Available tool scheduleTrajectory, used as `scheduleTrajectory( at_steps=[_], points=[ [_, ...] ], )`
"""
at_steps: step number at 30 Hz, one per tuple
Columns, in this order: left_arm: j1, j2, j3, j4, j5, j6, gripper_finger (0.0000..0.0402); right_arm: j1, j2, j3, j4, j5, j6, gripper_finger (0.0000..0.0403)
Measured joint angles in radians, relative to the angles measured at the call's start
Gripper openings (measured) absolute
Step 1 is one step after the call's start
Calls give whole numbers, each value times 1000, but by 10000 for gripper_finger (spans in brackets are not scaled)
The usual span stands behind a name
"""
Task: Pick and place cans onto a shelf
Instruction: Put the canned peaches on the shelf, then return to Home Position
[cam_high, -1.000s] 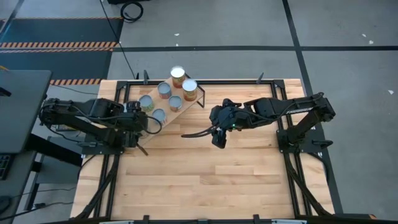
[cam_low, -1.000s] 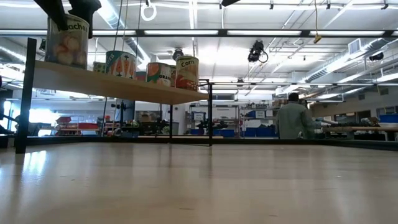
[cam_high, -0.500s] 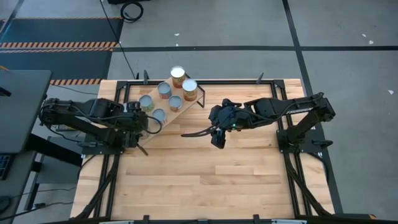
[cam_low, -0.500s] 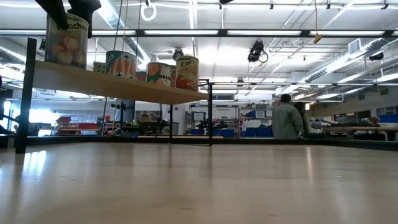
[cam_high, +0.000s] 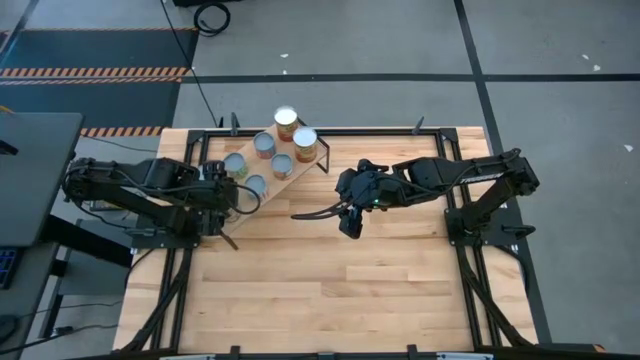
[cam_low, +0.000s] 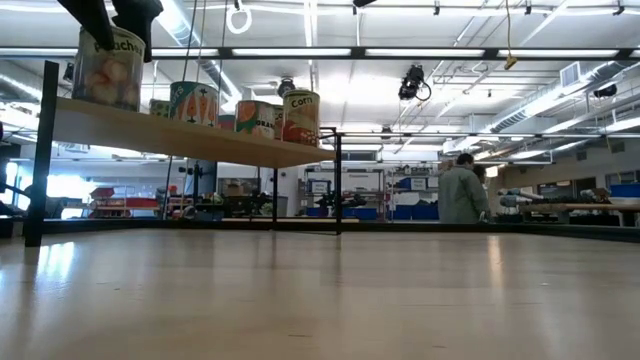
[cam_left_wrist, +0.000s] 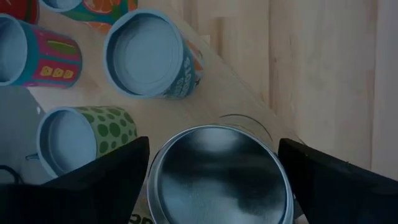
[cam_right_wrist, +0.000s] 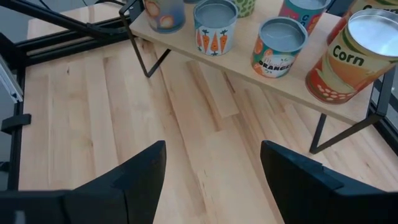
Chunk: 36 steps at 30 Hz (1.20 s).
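Hovering over the left end of the shelf, the left gripper has its fingers spread wide on either side of a silver-topped can — jaws apart, not clamped, the can standing on the plank between them. Low view shows this peaches can at the shelf's near end with dark fingers at its top. Just past it in the left wrist view: a green-dotted can, a blue-labelled can and a pink one, all upright on the board.

Next along the shelf from above: more silver tops in a loose row toward the far right end, with the corn can and one more can at that end. Right wrist view catches a carrot can, an orange can and the corn can side by side on the tilted plank, black bracket legs under it.

Right gripper sits above bare table near the middle, well apart from the shelf — fingers open, nothing between them.

A person stands far back in the room.
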Motion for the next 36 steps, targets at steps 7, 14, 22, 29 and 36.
scheduleTrajectory(
  at_steps=[7,14,22,29,36],
  points=[
    [0,0,0,2,12,-5,364,0,0,0,0,-20,-1,268],
    [0,0,0,25,6,-4,364,0,0,0,0,-25,-3,268],
    [0,0,27,32,5,-38,364,0,-2,0,13,-70,-24,268],
    [0,0,233,152,3,-93,364,-3,-70,0,148,-71,-156,268],
    [0,-33,375,402,-42,-190,326,-34,-236,-5,286,-72,-347,248]
  ],
)
